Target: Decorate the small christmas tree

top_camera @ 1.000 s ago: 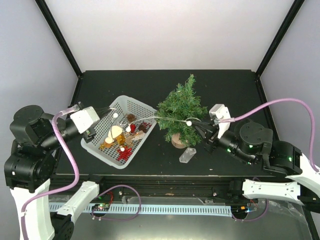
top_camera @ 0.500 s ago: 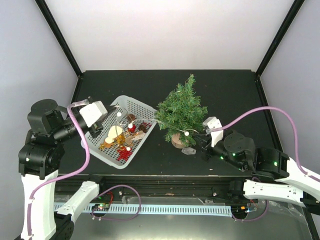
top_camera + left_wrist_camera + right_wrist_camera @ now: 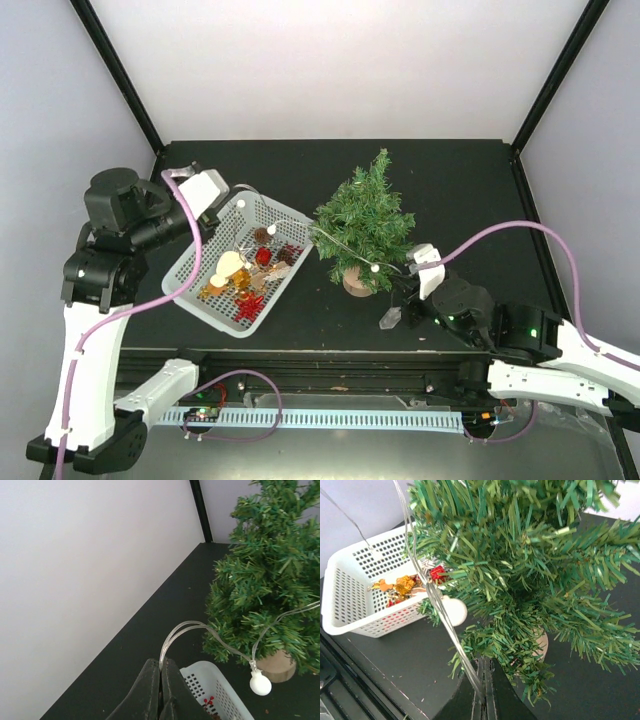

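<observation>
**A Basket of Trinkets and a String of Lights**

We see a white perforated basket [image 3: 190,268] sitting askew on the black table [image 3: 460,190], and we place everything else from it. Inside it lie a cream-gold ornament [image 3: 232,265], red pieces [image 3: 250,298], an amber one [image 3: 212,288] and, toward its far side, a brown pinecone [image 3: 264,234]. A clear light string [image 3: 185,626] loops up above the basket's far corner and runs off to its right. In the left wrist view we see one round white bulb [image 3: 260,684] hanging on it beside the basket's rim. Well right of the basket, near the table's front edge, we spot a small clear box [image 3: 391,320]. Behind the basket stands a pale wall [image 3: 330,70] framed by black posts [image 3: 115,70].
</observation>
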Robot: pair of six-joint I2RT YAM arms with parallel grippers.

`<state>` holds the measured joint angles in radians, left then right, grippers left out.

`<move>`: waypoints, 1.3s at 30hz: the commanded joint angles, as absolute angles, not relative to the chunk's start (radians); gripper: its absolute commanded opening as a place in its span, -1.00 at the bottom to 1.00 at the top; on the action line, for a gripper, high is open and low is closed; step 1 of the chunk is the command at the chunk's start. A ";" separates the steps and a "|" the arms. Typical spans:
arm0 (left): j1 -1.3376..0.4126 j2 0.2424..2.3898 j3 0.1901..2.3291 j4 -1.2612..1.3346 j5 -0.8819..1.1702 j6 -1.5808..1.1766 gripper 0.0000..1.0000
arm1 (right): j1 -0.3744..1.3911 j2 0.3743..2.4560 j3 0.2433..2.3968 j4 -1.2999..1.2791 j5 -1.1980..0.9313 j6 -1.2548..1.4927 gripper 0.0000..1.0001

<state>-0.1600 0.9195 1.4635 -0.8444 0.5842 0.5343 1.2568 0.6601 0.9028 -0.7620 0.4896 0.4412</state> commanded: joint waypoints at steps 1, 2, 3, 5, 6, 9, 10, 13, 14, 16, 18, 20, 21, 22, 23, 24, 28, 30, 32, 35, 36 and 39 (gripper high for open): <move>-0.174 0.967 1.476 -0.754 0.526 0.515 -0.97 | 1.260 0.666 0.857 -0.722 0.543 0.475 -0.98; -0.177 0.980 1.478 -0.745 0.513 0.517 -0.97 | 1.258 0.669 0.845 -0.714 0.541 0.477 -0.98; -0.180 0.993 1.483 -0.740 0.505 0.522 -0.97 | 1.258 0.673 0.837 -0.706 0.541 0.481 -0.98; -0.186 1.018 1.496 -0.735 0.488 0.533 -0.97 | 1.259 0.685 0.821 -0.690 0.538 0.484 -0.98; -0.190 1.029 1.501 -0.730 0.476 0.536 -0.97 | 1.258 0.693 0.816 -0.683 0.535 0.484 -0.98; -0.198 1.060 1.515 -0.704 0.442 0.548 -0.97 | 1.259 0.711 0.808 -0.660 0.522 0.486 -0.98; -0.200 1.069 1.523 -0.698 0.432 0.552 -0.97 | 1.259 0.716 0.806 -0.652 0.515 0.484 -0.98; -0.207 1.106 1.557 -0.691 0.406 0.554 -0.97 | 1.259 0.733 0.804 -0.640 0.508 0.485 -0.98; -0.209 1.116 1.567 -0.687 0.400 0.554 -0.97 | 1.259 0.738 0.804 -0.638 0.510 0.484 -0.98; -0.217 1.137 1.586 -0.682 0.388 0.554 -0.97 | 1.258 0.744 0.804 -0.638 0.520 0.484 -0.98; -0.228 1.163 1.611 -0.680 0.373 0.556 -0.97 | 1.259 0.746 0.804 -0.638 0.533 0.488 -0.98; -0.241 1.192 1.636 -0.679 0.351 0.562 -0.97 | 1.259 0.747 0.804 -0.635 0.538 0.493 -0.98; -0.247 1.205 1.648 -0.677 0.339 0.565 -0.97 | 1.258 0.751 0.806 -0.636 0.536 0.493 -0.98; -0.253 1.220 1.658 -0.676 0.329 0.568 -0.97 | 1.259 0.755 0.809 -0.638 0.535 0.493 -0.97; -0.261 1.235 1.670 -0.676 0.318 0.572 -0.97 | 1.258 0.762 0.812 -0.640 0.537 0.495 -0.96; -0.267 1.248 1.676 -0.674 0.308 0.577 -0.97 | 1.258 0.770 0.813 -0.642 0.537 0.495 -0.96; -0.283 1.275 1.679 -0.656 0.277 0.588 -0.97 | 1.259 0.775 0.813 -0.647 0.544 0.504 -0.94; -0.291 1.308 1.678 -0.641 0.261 0.591 -0.97 | 1.259 0.775 0.812 -0.644 0.545 0.508 -0.92; -0.299 1.323 1.677 -0.623 0.243 0.593 -0.97 | 1.259 0.778 0.813 -0.646 0.542 0.508 -0.90; -0.313 1.355 1.681 -0.598 0.205 0.599 -0.97 | 1.259 0.788 0.826 -0.653 0.541 0.507 -0.86; -0.317 1.367 1.685 -0.589 0.195 0.602 -0.97 | 1.259 0.792 0.831 -0.658 0.541 0.506 -0.85; -0.337 1.420 1.712 -0.575 0.164 0.609 -0.97 | 1.258 0.806 0.860 -0.693 0.555 0.512 -0.65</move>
